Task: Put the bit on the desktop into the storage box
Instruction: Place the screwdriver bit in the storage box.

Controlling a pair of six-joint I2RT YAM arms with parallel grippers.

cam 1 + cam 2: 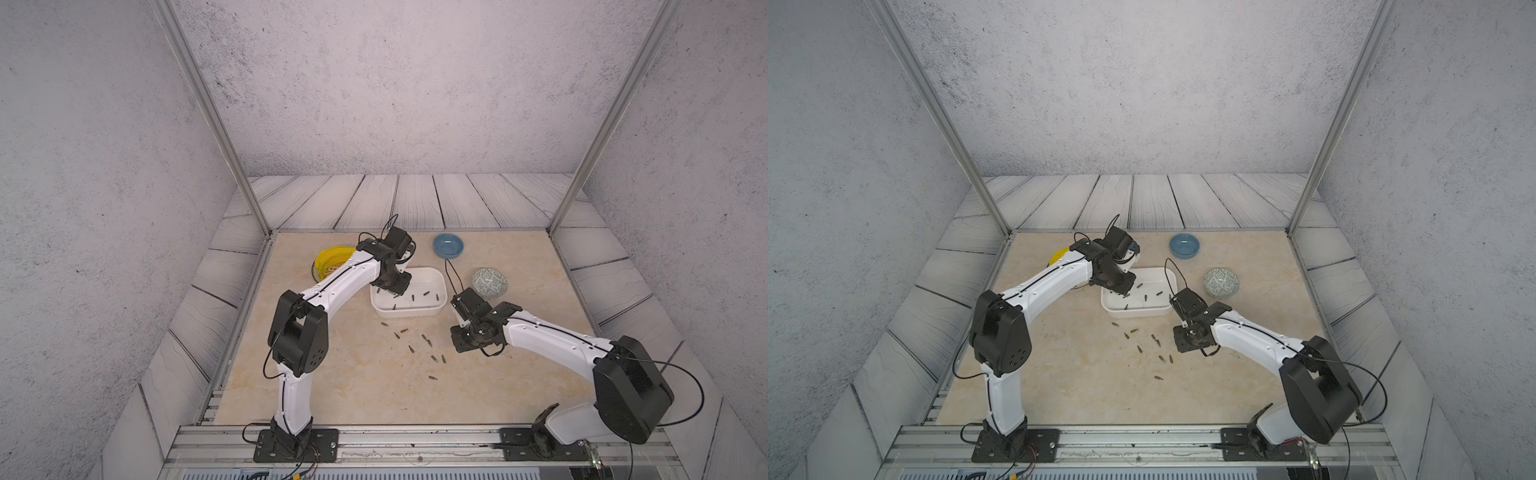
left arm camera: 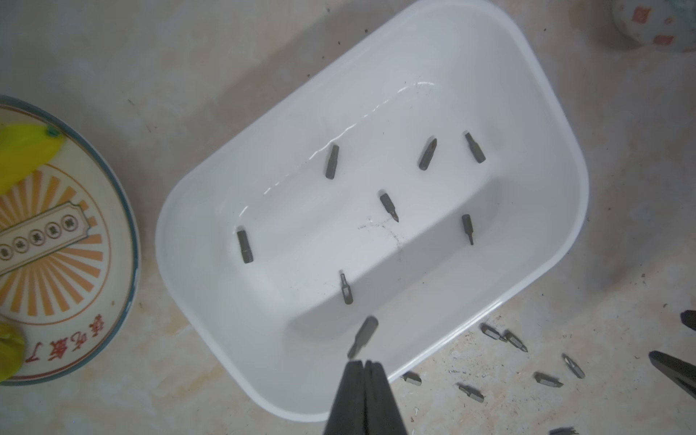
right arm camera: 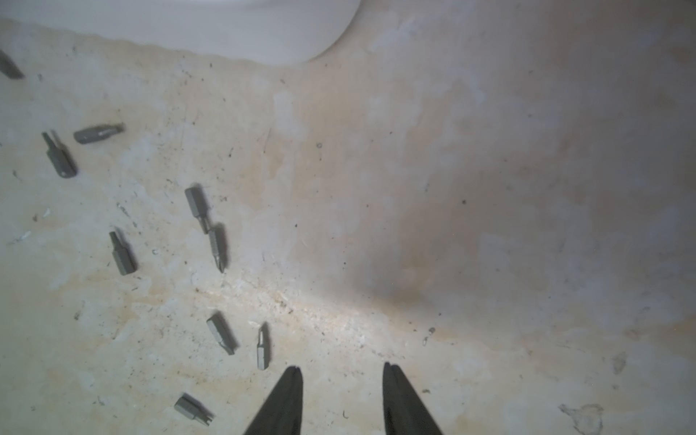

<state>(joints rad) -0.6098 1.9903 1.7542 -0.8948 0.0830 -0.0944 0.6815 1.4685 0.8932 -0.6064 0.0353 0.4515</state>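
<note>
We are looking at a short grey metal bit (image 2: pixel 362 336), blurred, hanging over the storage box (image 2: pixel 534 124) right at the tips of the left gripper (image 2: pixel 364 364). Its long axis is running nearly in line with the fingers (image 2: pixel 350 395). The narrow driving end is pointing back at them, and the thicker hexagonal shank is pointing out over the box floor. The left jaws are pressing tight together; whether they are pinching that narrow end we cannot tell.

Seven more bits (image 2: pixel 389 206) are lying flat on the glossy white plastic floor of the rounded box, pointing in mixed directions.

The right gripper (image 3: pixel 341 367) is hovering over the desktop (image 3: pixel 489 188), its dark tapered jaws standing apart and gripping nothing. Beside it loose bits (image 3: pixel 197 207) are lying scattered, on the near side of the box in both top views.

The desktop is showing beige marbling, specks and scuffs. Grey plank panels (image 1: pixel 374 199) and speckled grey walls (image 1: pixel 395 83) are enclosing it.
</note>
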